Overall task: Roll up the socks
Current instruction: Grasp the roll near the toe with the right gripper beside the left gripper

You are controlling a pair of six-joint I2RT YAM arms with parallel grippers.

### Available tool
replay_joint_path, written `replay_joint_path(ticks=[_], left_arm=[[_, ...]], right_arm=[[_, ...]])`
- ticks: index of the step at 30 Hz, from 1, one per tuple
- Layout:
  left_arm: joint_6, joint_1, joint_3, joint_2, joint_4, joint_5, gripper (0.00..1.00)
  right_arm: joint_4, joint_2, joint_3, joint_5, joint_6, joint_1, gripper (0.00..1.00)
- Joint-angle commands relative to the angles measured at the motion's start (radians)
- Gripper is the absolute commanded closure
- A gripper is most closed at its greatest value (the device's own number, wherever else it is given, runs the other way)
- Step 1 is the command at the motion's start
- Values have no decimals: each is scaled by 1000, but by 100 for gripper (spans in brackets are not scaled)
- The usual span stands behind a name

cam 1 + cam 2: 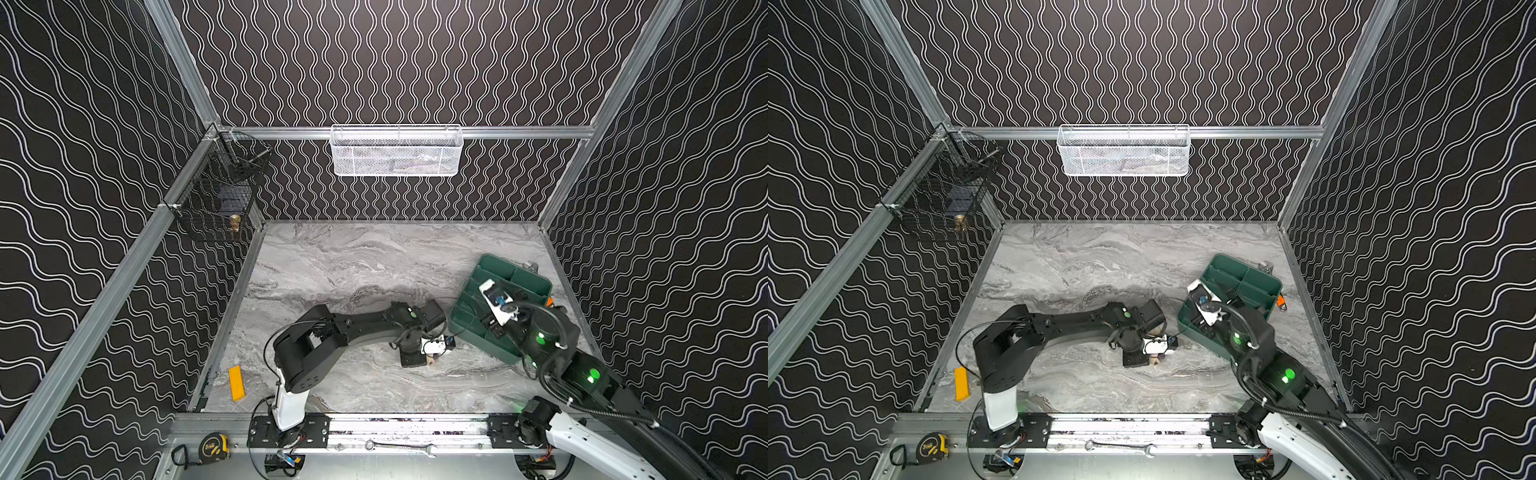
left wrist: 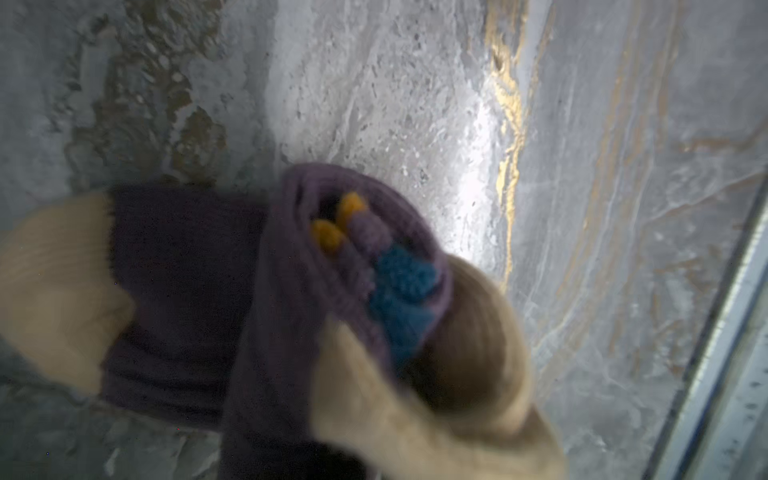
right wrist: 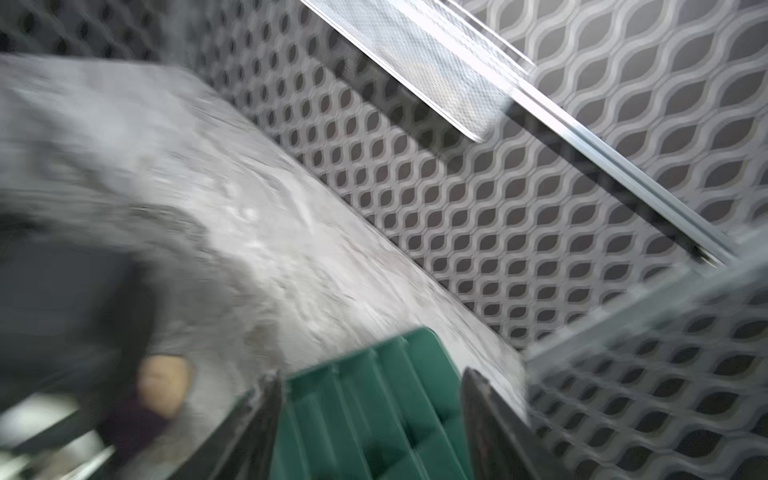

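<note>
Over the green tray (image 1: 528, 276), right gripper (image 3: 374, 415) gapes; left gripper (image 1: 420, 360), closed, covers socks (image 2: 291, 291).

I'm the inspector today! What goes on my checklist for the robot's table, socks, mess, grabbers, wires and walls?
Surface: grey marble-look tabletop, no spills seen.
Job's things: purple sock, peach-toed, rolled up with blue sock showing inside, under the left arm.
Clutter: green divided tray, yellow block on the table; tape measure, wrench on the front rail.
Grippers: left gripper shut at the roll, hold hidden; right gripper open, empty, over the tray.
Cables: thin black cable looping off left arm; corrugated hose on right arm.
Surroundings: wavy-patterned walls, white mesh basket, black wire basket.
</note>
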Motion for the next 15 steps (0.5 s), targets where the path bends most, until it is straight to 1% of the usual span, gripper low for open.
replay_joint_path(ticks=[1,4,6,9,12,13,15], left_arm=[[-31,29,16,103,-328,187,99],[-29,68,82,161,-357,218,98],[-16,97,128,207,-380,237,98],[0,140,205,293,-426,238,99],[8,168,266,353,-445,209,100],[8,178,281,368,-448,202,100],[5,187,314,393,-456,196,100]], right_arm=[[-133,-59,-36,-222,-83,29,34],[-240,-59,-49,-266,-118,83,37],[-274,-34,-64,-246,-136,146,37],[-275,36,-96,-113,-144,296,37],[-220,133,-139,-1,-154,427,36],[-186,177,-157,24,-160,464,36],[-123,257,-185,43,-179,506,35]])
